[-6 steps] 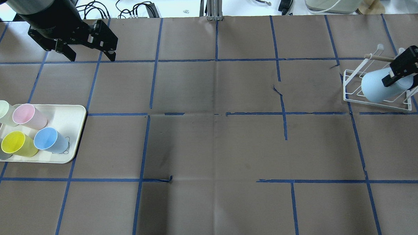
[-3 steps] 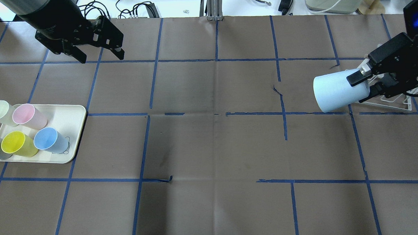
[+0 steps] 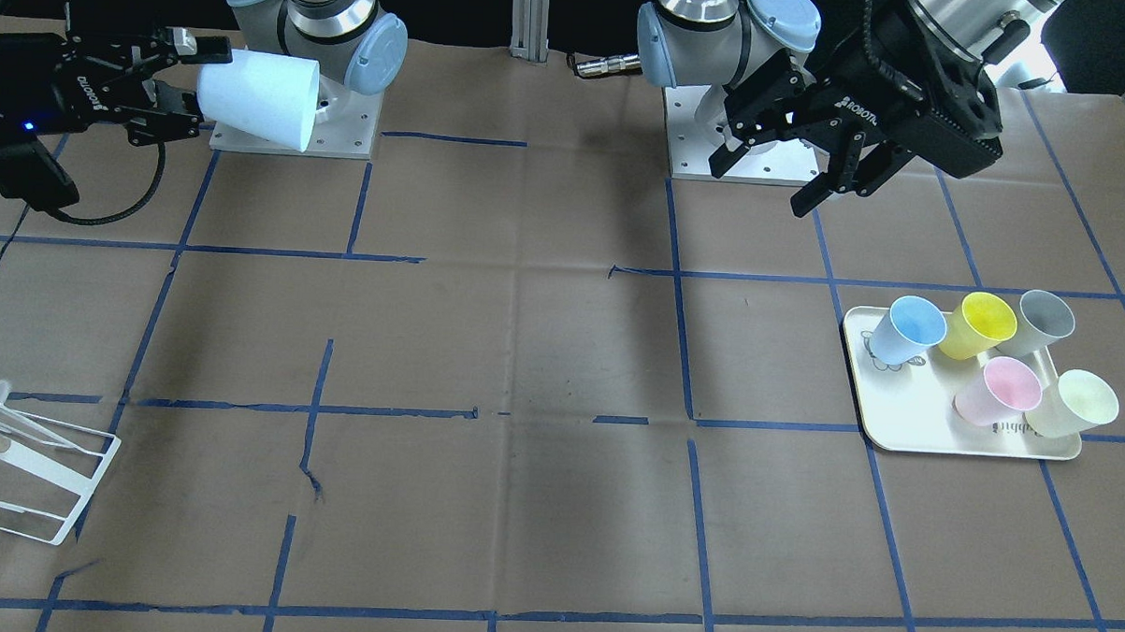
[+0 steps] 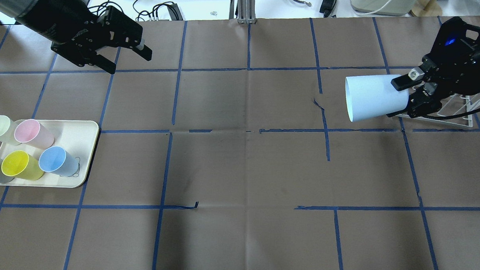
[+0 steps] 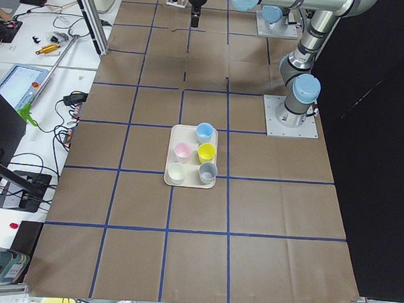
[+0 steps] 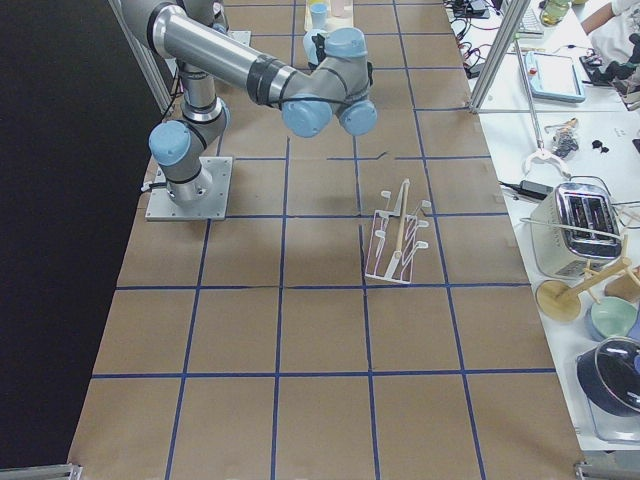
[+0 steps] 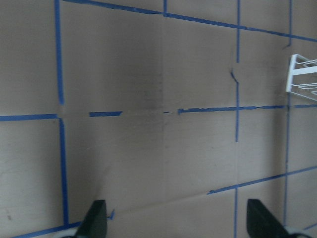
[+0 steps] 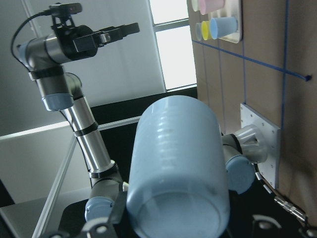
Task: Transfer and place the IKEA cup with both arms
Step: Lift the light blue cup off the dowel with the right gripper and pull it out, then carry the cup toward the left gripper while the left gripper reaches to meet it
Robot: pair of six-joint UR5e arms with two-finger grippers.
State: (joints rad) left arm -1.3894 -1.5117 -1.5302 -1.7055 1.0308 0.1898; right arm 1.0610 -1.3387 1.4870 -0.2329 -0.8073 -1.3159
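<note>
**Cup carried off the rack, gripped sideways**

Since half a second ago, the right gripper (image 4: 401, 96) has swung the IKEA cup (image 4: 373, 99) farther from the white wire rack (image 4: 460, 112), which lies just behind and beneath it. Its fingers clamp the cup near the base, with the mouth pointing away toward the table's middle. The left gripper (image 4: 127, 62) has edged inward, jaws wide and empty. The tray (image 4: 84, 129) of cups sits well apart from it, farther to the left.
</note>
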